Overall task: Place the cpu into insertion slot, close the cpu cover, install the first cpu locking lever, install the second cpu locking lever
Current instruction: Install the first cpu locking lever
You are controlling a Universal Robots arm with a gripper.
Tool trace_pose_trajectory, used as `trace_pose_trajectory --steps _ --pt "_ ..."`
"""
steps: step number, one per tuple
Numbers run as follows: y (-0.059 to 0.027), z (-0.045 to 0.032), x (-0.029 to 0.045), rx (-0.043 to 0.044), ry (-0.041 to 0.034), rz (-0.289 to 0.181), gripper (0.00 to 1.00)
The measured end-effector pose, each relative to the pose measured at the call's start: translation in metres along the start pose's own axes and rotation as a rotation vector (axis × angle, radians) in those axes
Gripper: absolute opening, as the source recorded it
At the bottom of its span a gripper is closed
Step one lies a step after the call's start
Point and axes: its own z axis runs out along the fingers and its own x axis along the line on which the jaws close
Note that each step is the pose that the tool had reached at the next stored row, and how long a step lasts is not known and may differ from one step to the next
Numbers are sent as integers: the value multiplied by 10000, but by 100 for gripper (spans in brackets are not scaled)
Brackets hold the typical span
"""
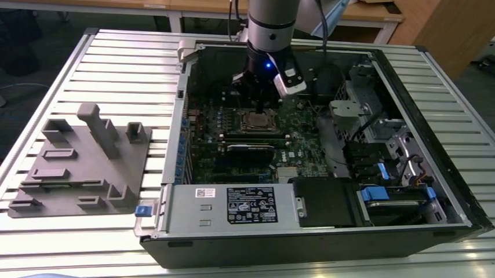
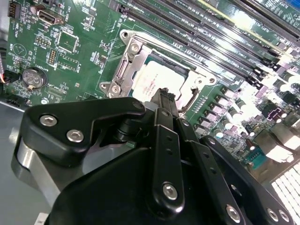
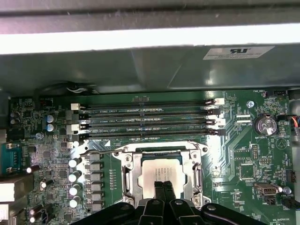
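Note:
The cpu (image 3: 161,168) lies flat in the insertion slot (image 1: 259,121) on the green board, its dull grey top showing through the window of the cpu cover (image 3: 125,176). The silvery cover frame lies down around the chip (image 2: 157,79), also seen as the cover (image 2: 127,63) in the second wrist view. A thin metal lever rod (image 3: 140,151) runs along the frame's side nearest the memory slots. My gripper (image 3: 164,186) hangs right over the chip's edge, its black fingers pressed together and shut with nothing held. In the exterior view the gripper (image 1: 259,109) points straight down at the socket.
Several long black memory slots (image 3: 150,119) run beside the socket. The open computer case (image 1: 402,110) walls in the board, with a power supply (image 1: 224,205) at the front and drive cages at the exterior view's right. A grey fixture block (image 1: 85,162) sits at the exterior view's left.

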Motion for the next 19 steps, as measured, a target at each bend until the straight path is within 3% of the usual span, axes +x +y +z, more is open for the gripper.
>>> trace_pose_trajectory --steps 7,19 --pt "2 -52 -2 0 0 0 11" --pt "2 -61 9 0 0 0 11"
